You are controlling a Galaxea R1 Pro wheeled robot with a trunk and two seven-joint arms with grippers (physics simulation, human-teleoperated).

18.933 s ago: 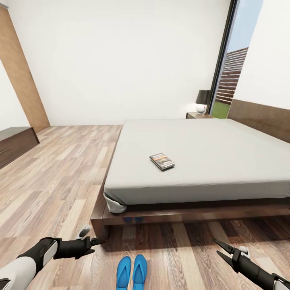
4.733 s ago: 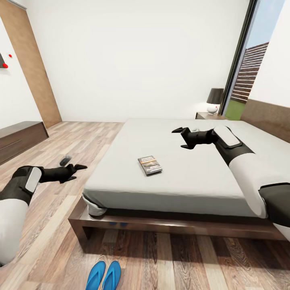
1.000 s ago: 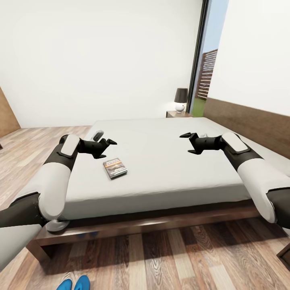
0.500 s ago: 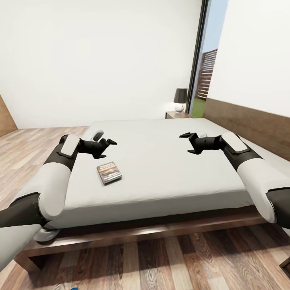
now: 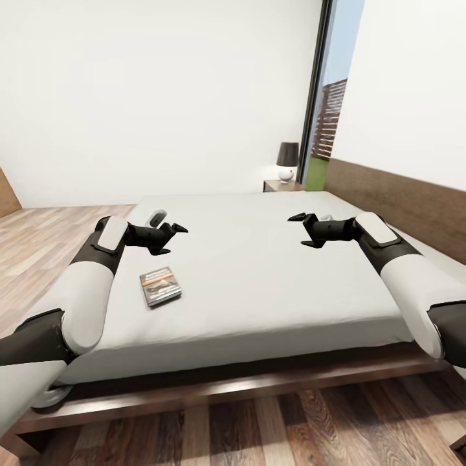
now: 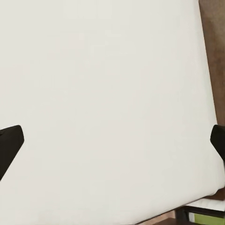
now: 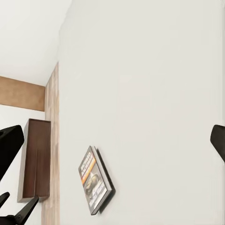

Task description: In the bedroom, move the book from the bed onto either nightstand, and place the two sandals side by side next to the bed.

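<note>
Book step — both claws empty and spread above the bed [image 5: 272,272], left gripper [image 5: 169,234] nearest the book [image 5: 160,287], right gripper [image 5: 304,229] well off — next I drop left onto it.

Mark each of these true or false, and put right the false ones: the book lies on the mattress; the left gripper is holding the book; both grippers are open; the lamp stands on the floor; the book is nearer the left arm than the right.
1. The book lies on the bed. True.
2. The left gripper is holding the book. False: it hovers above the mattress, empty, with the book lying apart from it, closer to the foot of the bed.
3. Both grippers are open. True: the jaws of the left one and of the right gripper stand spread.
4. The lamp stands on the floor. False: it sits on the nightstand beside the headboard.
5. The book is nearer the left arm. True.
</note>
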